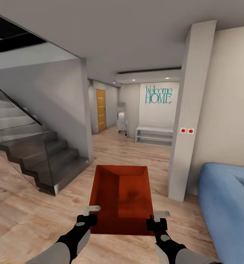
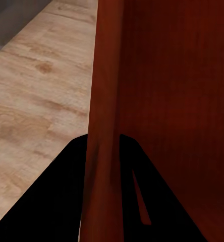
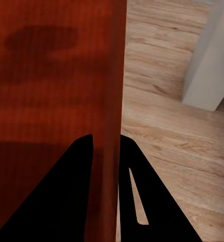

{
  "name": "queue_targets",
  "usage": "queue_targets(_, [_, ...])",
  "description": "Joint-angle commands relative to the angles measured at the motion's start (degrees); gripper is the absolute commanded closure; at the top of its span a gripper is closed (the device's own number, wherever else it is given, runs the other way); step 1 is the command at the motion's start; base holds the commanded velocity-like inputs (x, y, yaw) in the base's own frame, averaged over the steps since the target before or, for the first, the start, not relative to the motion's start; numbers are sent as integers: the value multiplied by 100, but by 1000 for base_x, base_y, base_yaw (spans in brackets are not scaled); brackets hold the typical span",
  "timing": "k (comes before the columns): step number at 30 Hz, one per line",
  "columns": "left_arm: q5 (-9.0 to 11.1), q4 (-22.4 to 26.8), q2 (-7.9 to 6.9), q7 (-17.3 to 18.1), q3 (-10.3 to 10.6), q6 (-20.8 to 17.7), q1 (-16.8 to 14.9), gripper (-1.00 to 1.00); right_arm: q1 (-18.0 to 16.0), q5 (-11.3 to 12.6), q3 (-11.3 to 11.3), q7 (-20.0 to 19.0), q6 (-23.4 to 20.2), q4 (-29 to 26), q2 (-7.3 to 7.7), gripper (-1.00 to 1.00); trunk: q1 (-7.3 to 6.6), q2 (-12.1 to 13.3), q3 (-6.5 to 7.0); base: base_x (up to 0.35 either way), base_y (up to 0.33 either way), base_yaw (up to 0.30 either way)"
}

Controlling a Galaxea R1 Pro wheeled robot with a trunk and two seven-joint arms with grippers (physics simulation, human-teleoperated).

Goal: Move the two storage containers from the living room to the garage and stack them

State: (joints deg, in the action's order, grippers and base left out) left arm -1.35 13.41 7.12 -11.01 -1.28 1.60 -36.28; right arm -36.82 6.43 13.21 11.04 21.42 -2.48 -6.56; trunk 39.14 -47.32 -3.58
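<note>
I hold one orange-red storage container [image 1: 122,194] level in front of me, above the light wood plank floor of the living room. My left gripper [image 1: 89,214] is shut on its left wall near the corner closest to me, and my right gripper [image 1: 155,219] is shut on its right wall. In the left wrist view the thin red wall [image 2: 104,91] runs between the two dark fingers of the left gripper [image 2: 103,151]. The right wrist view shows the same for the right gripper [image 3: 106,151], with the container's inside [image 3: 51,75] beside it. The bin is empty.
A dark staircase with a glass rail [image 1: 37,154] rises at the left. At the right stand a white pillar [image 1: 188,110] and a blue sofa [image 1: 228,205]. A hallway runs ahead to a white bench [image 1: 154,135] and a wooden door [image 1: 100,110].
</note>
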Motion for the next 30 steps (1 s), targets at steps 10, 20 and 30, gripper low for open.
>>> queue_targets(10, [-32,-14,0,-339,-109,22,-2,100,-8,-38,-275,3,126,-16,-3,100,4,-6,-9,322,0,0])
queue_targets(20, [-32,-14,0,-340,-109,20,-2,100,-9,-29,-275,3,126,-16,-3,100,4,-6,-9,322,0,0])
queue_targets(30, [-32,-14,0,-339,-109,16,-2,100,-9,-30,-275,3,126,-16,-3,100,4,-6,-9,322,0,0])
